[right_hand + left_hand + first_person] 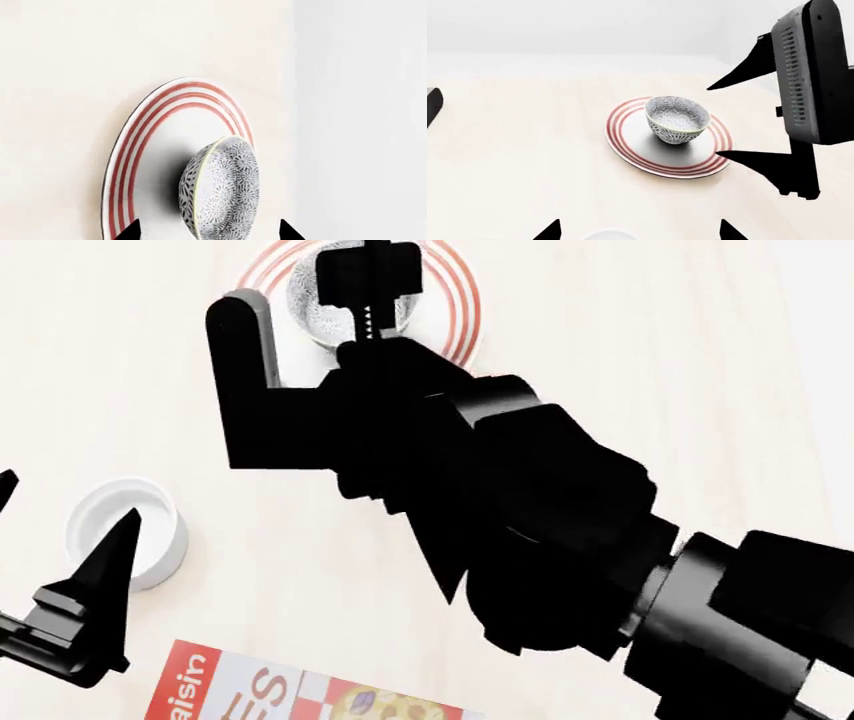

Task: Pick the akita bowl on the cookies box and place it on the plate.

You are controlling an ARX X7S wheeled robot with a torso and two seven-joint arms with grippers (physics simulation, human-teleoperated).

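The akita bowl (676,119) stands upright in the middle of the plate (627,142), grey-and-white speckled outside. My right gripper (208,231) is open, its two black fingertips either side of the bowl and touching nothing. From the side it shows as two spread black fingers (740,75) by the plate's edge. In the head view the right arm covers most of the bowl (310,302) and the plate (461,300). The cookies box (307,695) lies at the near edge with nothing on the part in view. My left gripper (639,231) is open and empty.
A small plain white cup (147,540) stands on the light wooden table (667,360) beside my left gripper's fingers (107,570). The table's far edge runs just behind the plate in the left wrist view.
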